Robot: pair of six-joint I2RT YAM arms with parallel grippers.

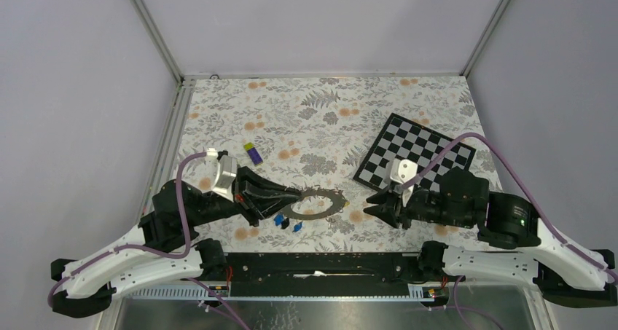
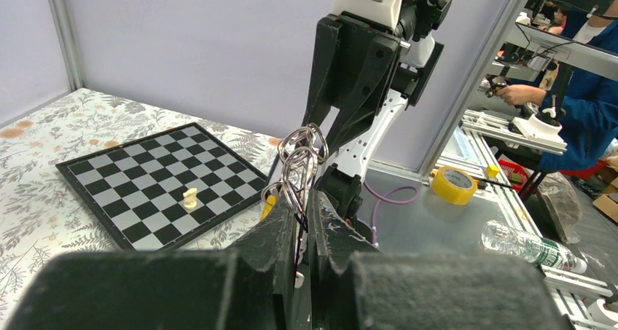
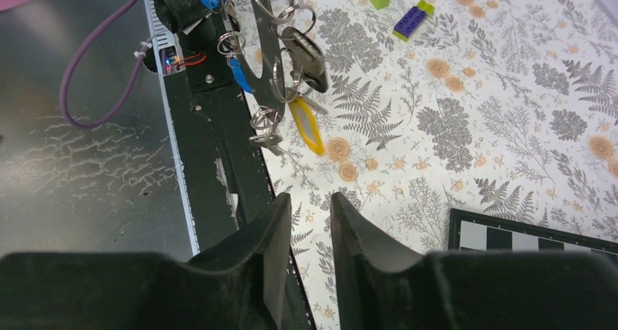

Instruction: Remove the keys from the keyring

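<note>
One edge of keyring (image 1: 315,213) hidden inside left tool (image 1: 297,195)

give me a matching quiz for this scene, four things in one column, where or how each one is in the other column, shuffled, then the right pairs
Column one:
1 keyring
2 chessboard
3 purple-and-green block
4 right end effector

Column two:
a far right of the table
b jaws apart, nothing between them
c clamped in the left end effector
d lying loose left of centre, touching nothing

Pairs: 1-c, 2-a, 3-d, 4-b
</note>
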